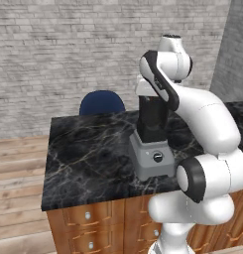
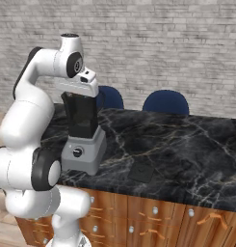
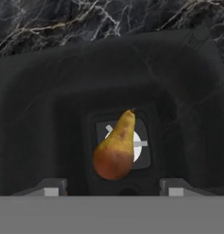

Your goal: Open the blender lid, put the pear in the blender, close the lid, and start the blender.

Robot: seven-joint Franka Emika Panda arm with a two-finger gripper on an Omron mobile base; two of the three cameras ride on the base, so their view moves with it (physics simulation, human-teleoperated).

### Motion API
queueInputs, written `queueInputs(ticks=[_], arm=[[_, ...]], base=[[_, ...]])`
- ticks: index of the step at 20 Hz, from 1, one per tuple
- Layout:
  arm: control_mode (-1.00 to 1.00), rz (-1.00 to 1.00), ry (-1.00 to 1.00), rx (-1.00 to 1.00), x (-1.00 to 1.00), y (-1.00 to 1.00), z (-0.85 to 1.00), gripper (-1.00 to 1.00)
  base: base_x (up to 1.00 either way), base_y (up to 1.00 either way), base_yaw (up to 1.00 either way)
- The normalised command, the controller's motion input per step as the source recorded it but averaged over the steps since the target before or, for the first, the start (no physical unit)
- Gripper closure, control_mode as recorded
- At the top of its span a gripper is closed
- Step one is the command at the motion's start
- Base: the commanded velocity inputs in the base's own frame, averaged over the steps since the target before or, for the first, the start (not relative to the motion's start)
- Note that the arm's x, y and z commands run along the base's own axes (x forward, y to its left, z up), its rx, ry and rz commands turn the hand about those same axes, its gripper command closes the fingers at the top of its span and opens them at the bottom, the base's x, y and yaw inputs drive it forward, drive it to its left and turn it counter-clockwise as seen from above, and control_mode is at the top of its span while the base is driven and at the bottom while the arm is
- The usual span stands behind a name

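Note:
The blender (image 1: 152, 158) stands on the black marble counter, grey base with a black knob and dark jar (image 2: 81, 116) above. My hand sits directly over the jar's open top. Looking down into the jar (image 3: 49, 114), I see the orange-brown pear (image 3: 114, 151) deep inside, over the pale blade hub. My gripper (image 3: 113, 188) is open; its fingertips (image 3: 51, 188) stand wide apart with nothing between them, and the pear is well below them. The blender lid (image 2: 142, 171), a flat black square, lies on the counter to the right of the blender's base.
The marble counter (image 2: 187, 144) stretches to the right of the blender above wooden drawers (image 2: 153, 217). Two blue chairs (image 2: 165, 102) stand behind it against a brick wall. My own arm blocks part of the counter's right side in the left base view.

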Motion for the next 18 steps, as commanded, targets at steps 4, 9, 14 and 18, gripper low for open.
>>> queueInputs(ticks=[4, 9, 14, 18], arm=[[-1.00, 0.02, 0.00, 0.00, 0.00, 0.00, 0.00, -1.00], [-1.00, 0.00, -0.04, 0.00, -0.04, -0.07, 0.27, -1.00], [-1.00, 0.00, -0.14, 0.00, -0.13, -0.13, 0.66, -1.00], [-1.00, 0.00, -0.13, 0.00, -0.23, -0.21, 0.27, -1.00]], base=[[0.00, 0.00, 0.00], [0.00, 0.00, 0.00], [0.00, 0.00, 0.00], [0.00, 0.00, 0.00]])
